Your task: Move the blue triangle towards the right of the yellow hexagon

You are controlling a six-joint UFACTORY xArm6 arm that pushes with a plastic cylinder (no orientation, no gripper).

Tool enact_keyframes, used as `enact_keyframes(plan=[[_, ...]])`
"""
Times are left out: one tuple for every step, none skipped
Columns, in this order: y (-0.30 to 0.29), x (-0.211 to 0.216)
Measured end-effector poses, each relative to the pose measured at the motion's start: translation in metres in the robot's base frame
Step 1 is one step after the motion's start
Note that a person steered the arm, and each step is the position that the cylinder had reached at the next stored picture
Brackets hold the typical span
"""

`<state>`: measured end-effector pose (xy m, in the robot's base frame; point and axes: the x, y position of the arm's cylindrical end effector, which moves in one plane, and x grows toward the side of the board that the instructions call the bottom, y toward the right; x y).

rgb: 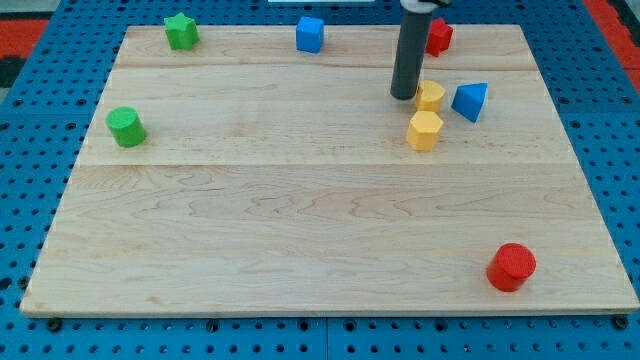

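The blue triangle (471, 101) lies on the wooden board at the view's upper right. Two yellow blocks sit just left of it: a small yellow block (431, 96) touching or nearly touching the triangle's left side, and the yellow hexagon (424, 130) just below that. My tip (404, 97) rests on the board right beside the small yellow block's left side, up and left of the hexagon, with the small yellow block between it and the triangle.
A red block (438, 36) sits behind the rod at the top. A blue cube (310, 34) and a green star (181, 31) are along the top edge. A green cylinder (126, 127) is at the left, a red cylinder (512, 267) at the bottom right.
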<state>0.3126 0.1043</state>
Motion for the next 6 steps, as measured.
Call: enact_keyframes(plan=[[0.057,-0.009],[0.11,0.002],[0.079,0.027],[0.066,0.058],[0.102,0.058],[0.138,0.067]])
